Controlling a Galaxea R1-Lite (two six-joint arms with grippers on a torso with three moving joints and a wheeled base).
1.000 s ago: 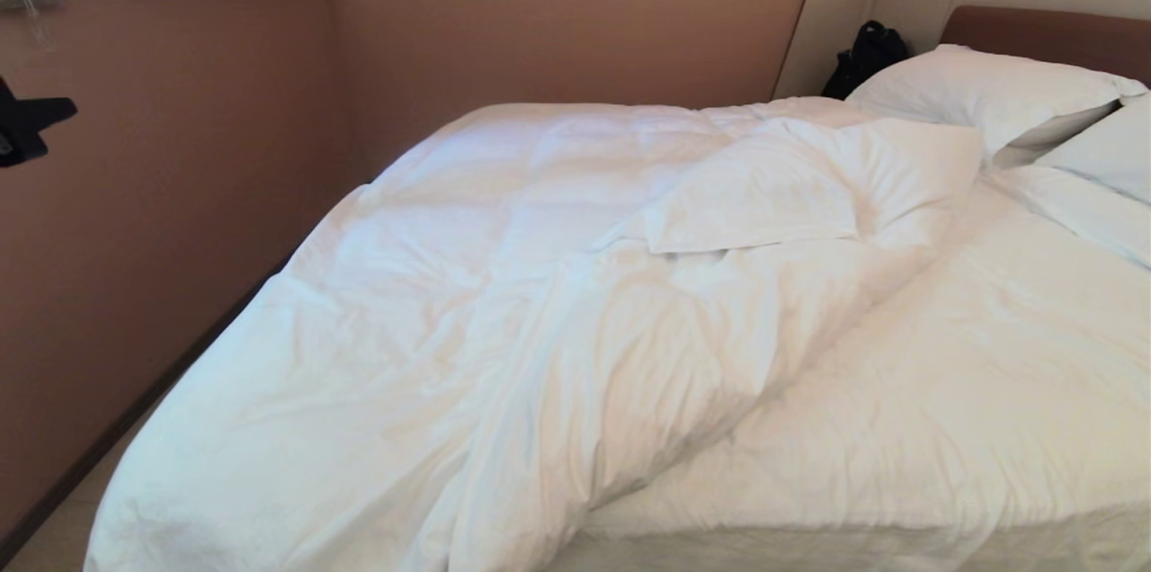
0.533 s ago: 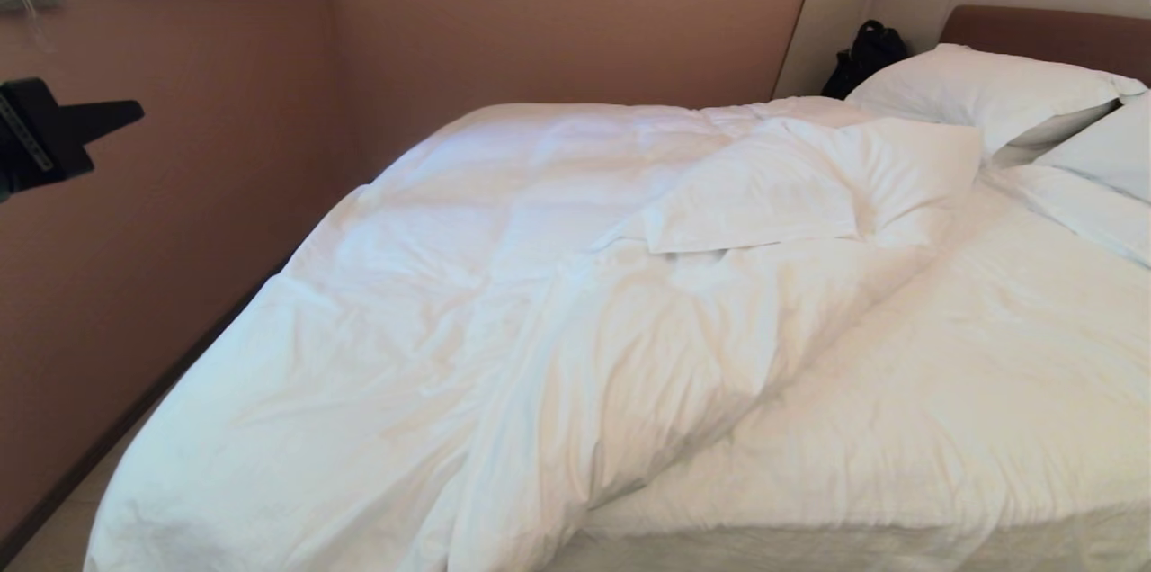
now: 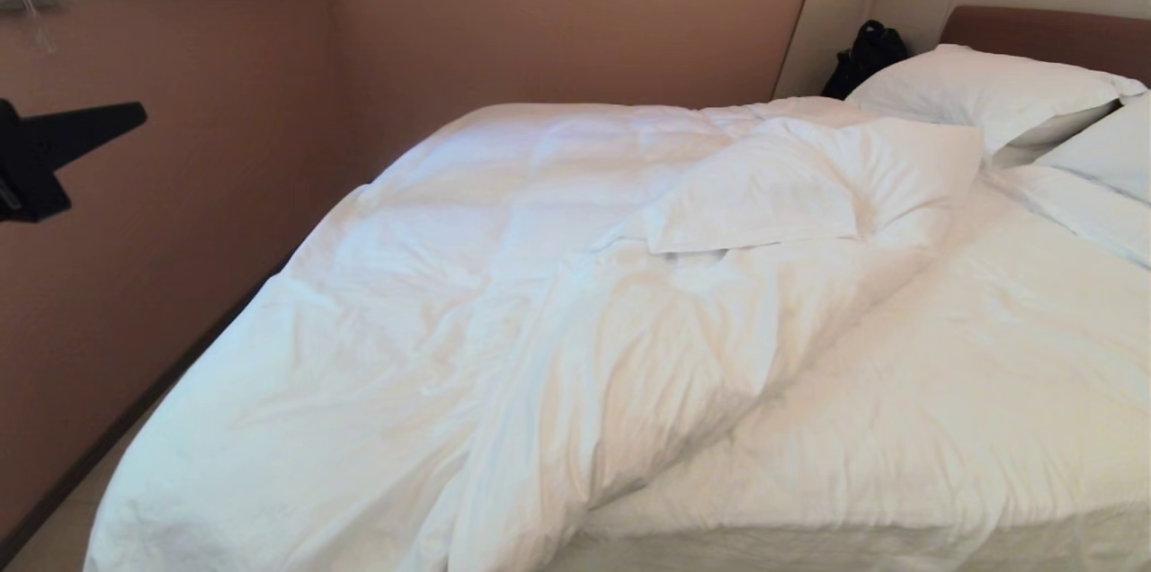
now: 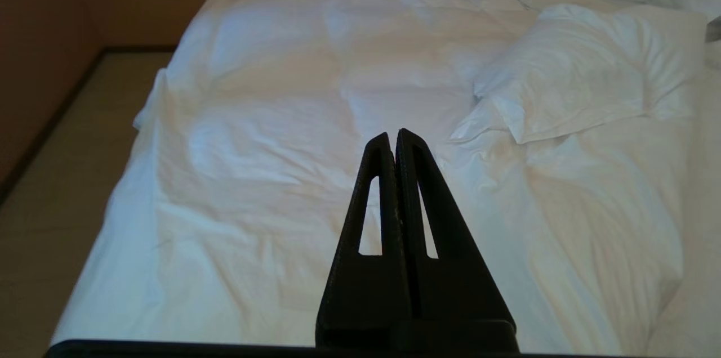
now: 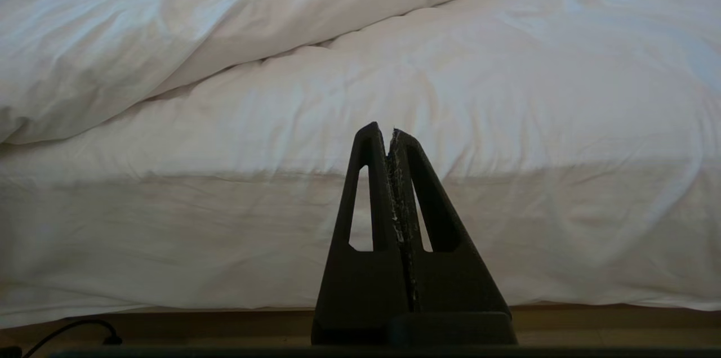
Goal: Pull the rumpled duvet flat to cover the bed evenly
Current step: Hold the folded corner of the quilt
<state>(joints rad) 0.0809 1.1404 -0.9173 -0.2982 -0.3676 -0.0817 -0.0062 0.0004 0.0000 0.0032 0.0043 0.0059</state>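
The white duvet [image 3: 468, 311] lies rumpled over the left part of the bed [image 3: 953, 410], with one corner folded back [image 3: 764, 194] toward the middle. The right part of the mattress shows bare sheet. My left gripper [image 3: 139, 111] hangs in the air at the far left, off the bed's side and touching nothing. In the left wrist view the left gripper [image 4: 392, 135] is shut and empty above the duvet [image 4: 265, 138]. My right gripper [image 5: 386, 131] is shut and empty, low down, facing the mattress side [image 5: 197, 234], with the duvet's edge [image 5: 169, 26] above it.
Two white pillows [image 3: 989, 91] [image 3: 1110, 149] lie at the brown headboard [image 3: 1052, 32]. A black bag [image 3: 868, 55] sits in the corner beside them. A wall [image 3: 180, 239] runs close along the bed's far side. A black cable [image 5: 84, 327] lies on the floor.
My left gripper has come further into the head view from the left edge. The duvet and pillows lie as before.
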